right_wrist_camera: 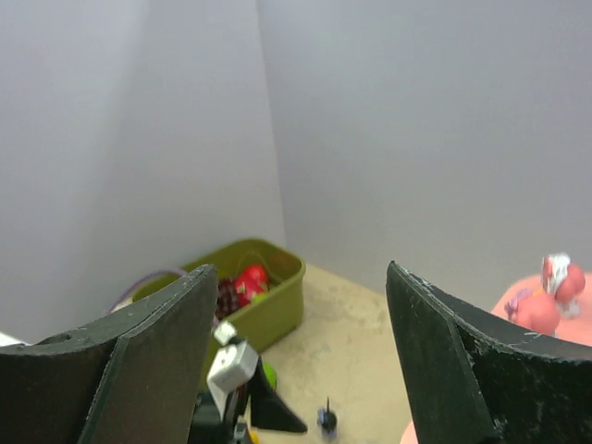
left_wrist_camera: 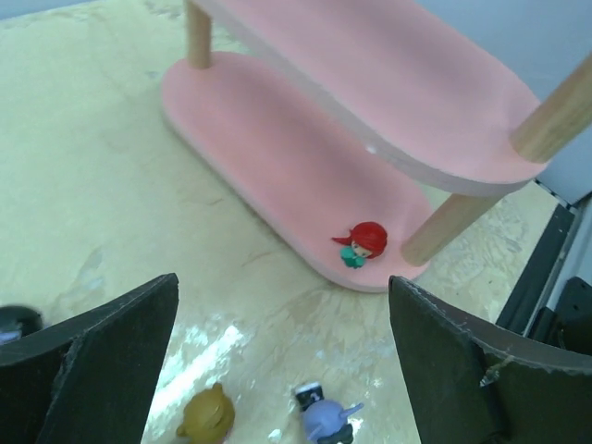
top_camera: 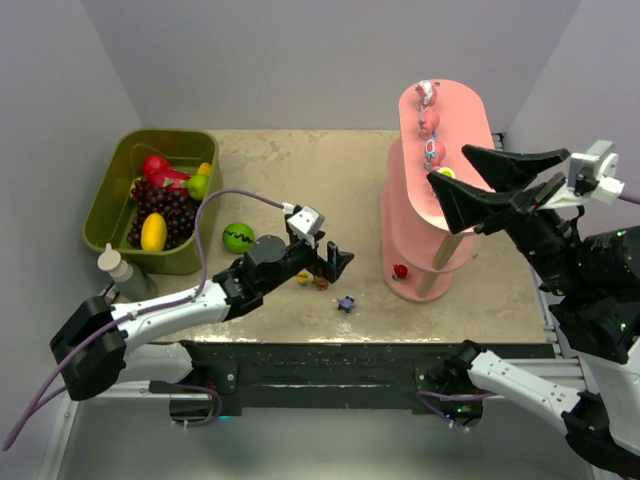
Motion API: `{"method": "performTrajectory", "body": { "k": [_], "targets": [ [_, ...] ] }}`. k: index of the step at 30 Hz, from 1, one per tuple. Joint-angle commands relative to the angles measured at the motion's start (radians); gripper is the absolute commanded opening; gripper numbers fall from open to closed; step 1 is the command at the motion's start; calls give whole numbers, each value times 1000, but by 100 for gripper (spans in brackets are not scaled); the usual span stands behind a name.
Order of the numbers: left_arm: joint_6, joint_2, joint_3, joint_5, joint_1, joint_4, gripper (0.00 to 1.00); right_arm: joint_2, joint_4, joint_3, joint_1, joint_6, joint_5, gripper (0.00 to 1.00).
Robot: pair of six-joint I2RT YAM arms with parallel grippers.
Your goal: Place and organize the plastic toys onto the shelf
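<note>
Top external: finding the left gripper [top_camera: 322, 262] hanging spread and empty left of the shelf [top_camera: 460, 110]; reading this as lining up on the three plastic toys [top_camera: 320, 283] lying on the pale, scuffed table [top_camera: 300, 170] just short of the shelf's foot. Seeing the right gripper [right_wrist_camera: 301, 273] gaping too, gripping nothing, hovering high beside the shelf's top board. Counting pink toys [top_camera: 428, 120] along that board and a red-haired one [left_wrist_camera: 363, 242] on the bottom board; guessing at a yellow one [top_camera: 446, 172] at the end of the pink row. Noting grey walls [top_camera: 300, 60] behind the shelf, olive bin [top_camera: 120, 190] far left of it.

Low tier, pink oblong shelf [left_wrist_camera: 268, 148]: side open; tan wooden post [left_wrist_camera: 444, 227], red-haired plastic figurine [left_wrist_camera: 363, 242] at near end.
Top tier [top_camera: 470, 110]: pink figurines [top_camera: 428, 122] on L edge; far R part free.
</note>
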Motion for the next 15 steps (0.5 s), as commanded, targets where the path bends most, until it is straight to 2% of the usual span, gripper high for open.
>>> {"method": "performTrajectory", "body": {
  "k": [1, 6, 8, 10, 15],
  "targets": [
    [-69, -60, -54, -144, 3, -133, 98, -9, 229, -36, 1, 10, 25, 77],
    [-230, -55, -104, -253, 2, -210, 87, -16, 278, -154, 1, 76, 233, 77],
    [-303, -55, -121, -286, -9, -205, 85, -37, 316, -203, 1, 99, 258, 77],
    [-360, -49, -131, -395, -44, -226, 81, -42, 321, -249, 1, 110, 261, 77],
    [-437, -22, -120, -529, -84, -306, 70, -37, 267, -293, 0, 139, 261, 77]
  ]
}}
